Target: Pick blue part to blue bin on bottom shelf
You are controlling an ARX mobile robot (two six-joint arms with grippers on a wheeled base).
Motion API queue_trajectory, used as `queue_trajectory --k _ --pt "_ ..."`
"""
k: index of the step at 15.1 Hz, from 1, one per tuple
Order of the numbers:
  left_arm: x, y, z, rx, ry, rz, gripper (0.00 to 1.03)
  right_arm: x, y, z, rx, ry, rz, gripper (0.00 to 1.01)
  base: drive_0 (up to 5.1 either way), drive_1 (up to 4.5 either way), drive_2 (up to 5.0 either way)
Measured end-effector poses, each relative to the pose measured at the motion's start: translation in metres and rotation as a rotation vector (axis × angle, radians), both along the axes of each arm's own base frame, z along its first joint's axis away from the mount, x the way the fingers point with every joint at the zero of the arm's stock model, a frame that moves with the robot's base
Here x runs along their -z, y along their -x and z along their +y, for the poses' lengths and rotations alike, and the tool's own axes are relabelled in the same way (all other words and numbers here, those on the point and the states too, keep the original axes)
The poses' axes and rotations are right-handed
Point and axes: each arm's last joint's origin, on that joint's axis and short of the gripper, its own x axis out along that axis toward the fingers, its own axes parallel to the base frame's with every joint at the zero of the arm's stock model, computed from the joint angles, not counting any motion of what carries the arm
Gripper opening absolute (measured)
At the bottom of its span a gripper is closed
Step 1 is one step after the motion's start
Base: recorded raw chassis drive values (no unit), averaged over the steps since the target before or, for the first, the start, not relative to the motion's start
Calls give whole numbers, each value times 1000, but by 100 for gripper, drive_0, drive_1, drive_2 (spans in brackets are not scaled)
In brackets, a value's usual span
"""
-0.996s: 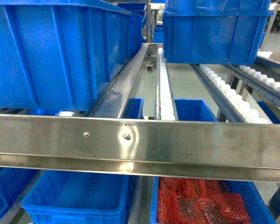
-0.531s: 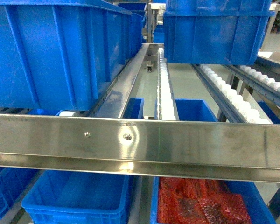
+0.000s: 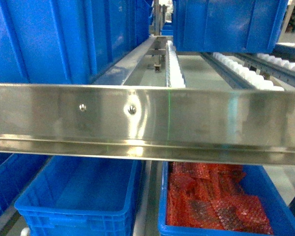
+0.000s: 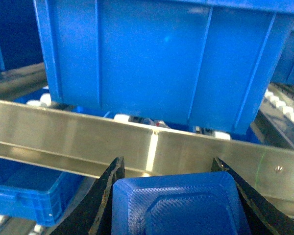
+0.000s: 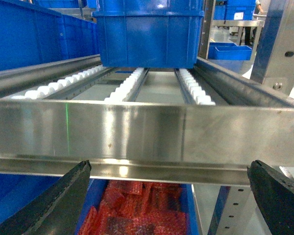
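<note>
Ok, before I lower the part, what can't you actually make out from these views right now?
- Head view: neither hand nor the blue part shows; the steel front rail blocks the far half of the blue bin.
- Left wrist view: the blue part is cut off by the bottom edge, so the left hand grip depth is unclear; the bin is mostly hidden.
- Right wrist view: only the right hand fingertips show.

Steel rack rail (image 3: 187, 123), white rollers (image 5: 122, 88), pale floor
</note>
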Motion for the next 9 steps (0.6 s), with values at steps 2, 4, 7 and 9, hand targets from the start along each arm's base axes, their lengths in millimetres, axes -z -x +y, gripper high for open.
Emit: queue_trajectory --k 2,4,7,9 --pt "0 0 0 0 0 0 44 0 0 0 0 0 0 98 0 0 0" --pt "0 0 0 0 0 1 44 0 0 0 0 0 2 98 0 0 0" --pt "0 0 0 0 -1 1 44 0 0 0 0 -1 1 98 0 0 0" --pt "0 0 0 0 0 1 44 0 0 0 0 0 2 98 0 0 0"
